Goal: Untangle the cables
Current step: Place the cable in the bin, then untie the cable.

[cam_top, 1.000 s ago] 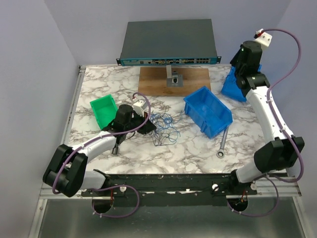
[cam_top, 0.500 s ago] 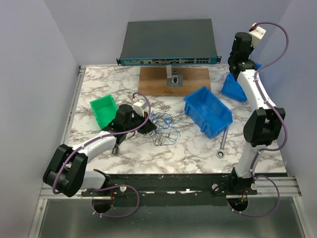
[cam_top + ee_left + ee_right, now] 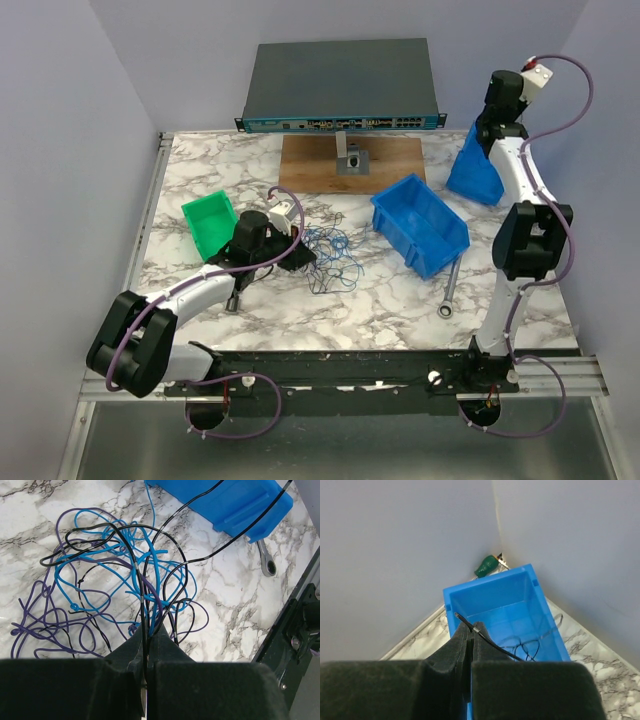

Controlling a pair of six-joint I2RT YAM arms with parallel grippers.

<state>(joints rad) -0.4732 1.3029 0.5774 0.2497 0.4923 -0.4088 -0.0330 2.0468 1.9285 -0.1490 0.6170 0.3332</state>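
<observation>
Sitting dead centre on the desk (image 3: 390, 300), the cables (image 3: 332, 256) are a loose knot of blue, purple and black loops. The left hand (image 3: 147, 635) is clamped on a few strands at the knot's 9 o'clock edge, pinning it.

Now the change: over the last second the right arm has dipped and swung sideways! That carries the right hand (image 3: 469, 630) over the desk's 1 o'clock corner. Its fingers are pressed together on the end of a black wire (image 3: 495, 647), above the small blue bin (image 3: 490, 597), where a black loop lies.

From the knot, two black lines run off past the big blue bin (image 3: 420, 225). My read: one black strand is being drawn clear while the knot stays put. Blue and purple remain.
</observation>
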